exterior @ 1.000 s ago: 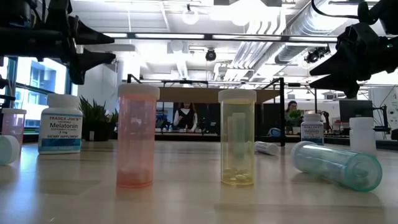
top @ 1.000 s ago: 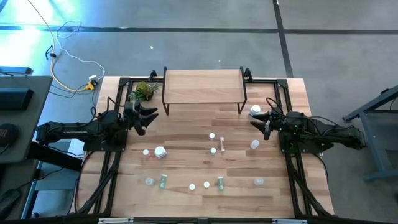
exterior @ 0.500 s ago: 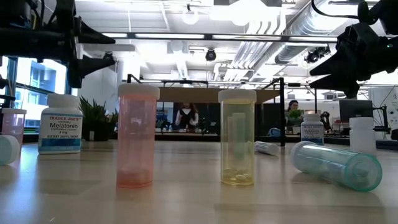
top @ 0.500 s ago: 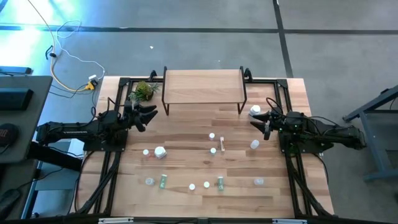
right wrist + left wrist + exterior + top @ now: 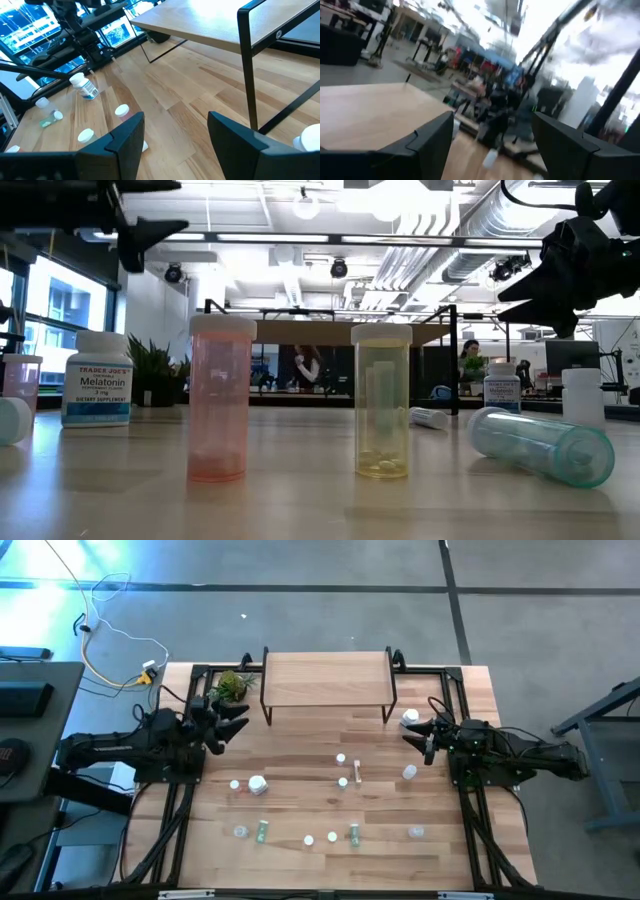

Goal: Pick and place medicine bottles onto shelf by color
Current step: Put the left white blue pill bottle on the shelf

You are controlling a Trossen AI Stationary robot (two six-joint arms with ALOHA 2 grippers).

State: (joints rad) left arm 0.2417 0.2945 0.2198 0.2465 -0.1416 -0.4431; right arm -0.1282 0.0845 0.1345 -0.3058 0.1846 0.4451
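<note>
Since approx 1 s ago, my left tool point(image 5: 228, 722) has moved up, near the plant point(image 5: 231, 686); its fingers are spread wide w/ nothing held. Right tool point(image 5: 416, 730) hasn't moved, also open & empty, beside a white jar point(image 5: 410, 717). Medicine bottles point(image 5: 258, 784) lie scattered mid-table; the shelf point(image 5: 326, 679) is bare. I judge sorting hasn't begun, no pick underway.

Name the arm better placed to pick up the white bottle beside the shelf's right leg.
Right. Its open hand hangs almost over that white bottle, beside the shelf. The left hand, also open, sits by the plant across the table.
</note>
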